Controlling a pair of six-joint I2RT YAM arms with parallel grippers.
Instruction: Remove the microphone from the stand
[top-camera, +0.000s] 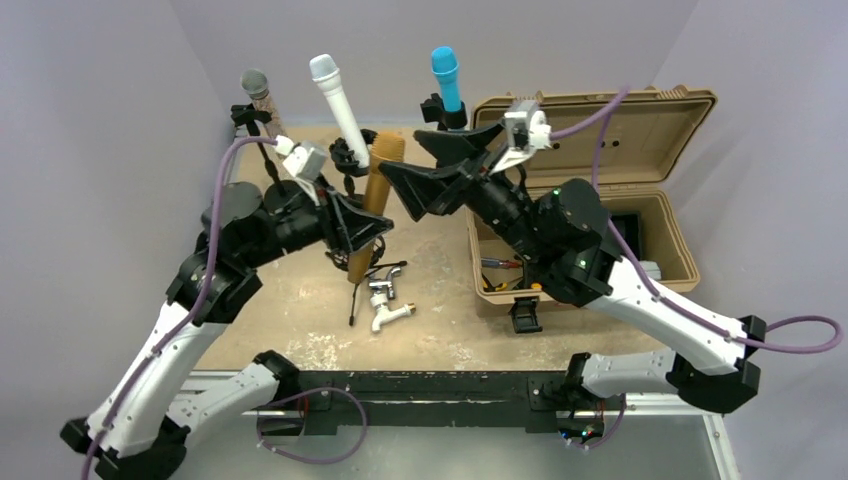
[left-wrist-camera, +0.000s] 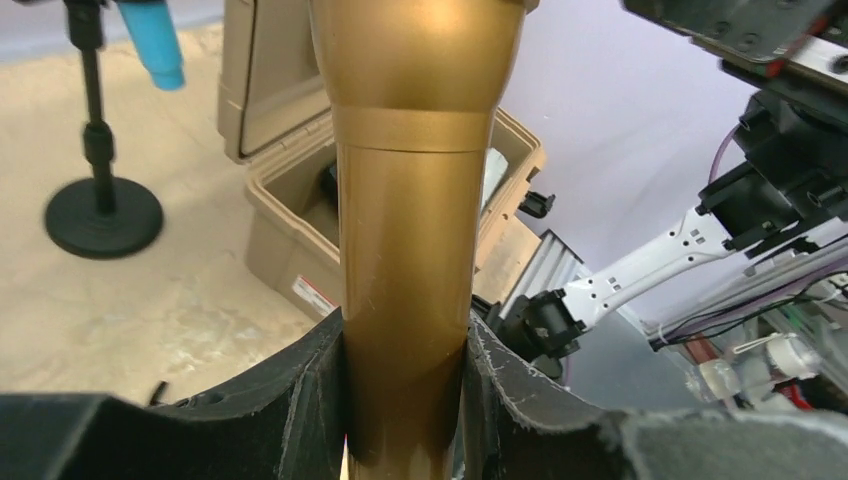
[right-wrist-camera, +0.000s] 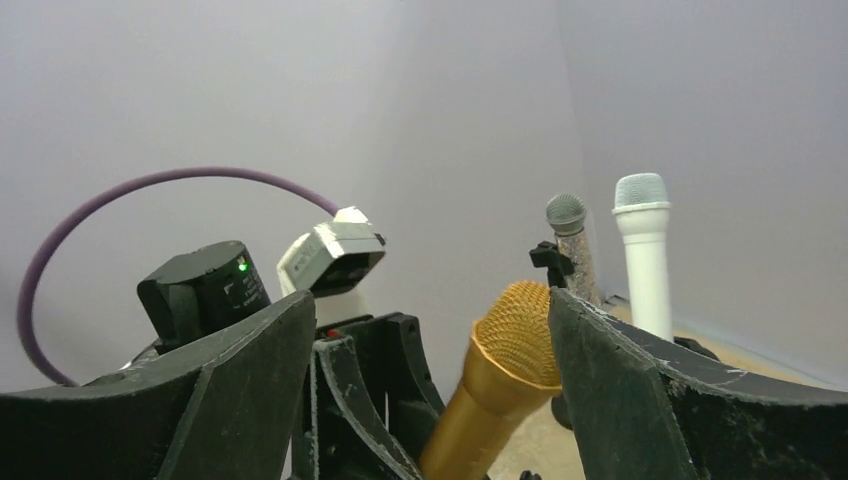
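Left wrist: left gripper (left-wrist-camera: 405, 350) clamps the microphone (left-wrist-camera: 410, 200) by its stiff, probably slippery handle; right gripper (right-wrist-camera: 430, 300) gapes by its head.

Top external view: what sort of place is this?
Probably a staged robot test cell, not a studio: plain lavender walls box in a tan table, with a white microphone and a blue microphone on stands, plus an open equipment case.
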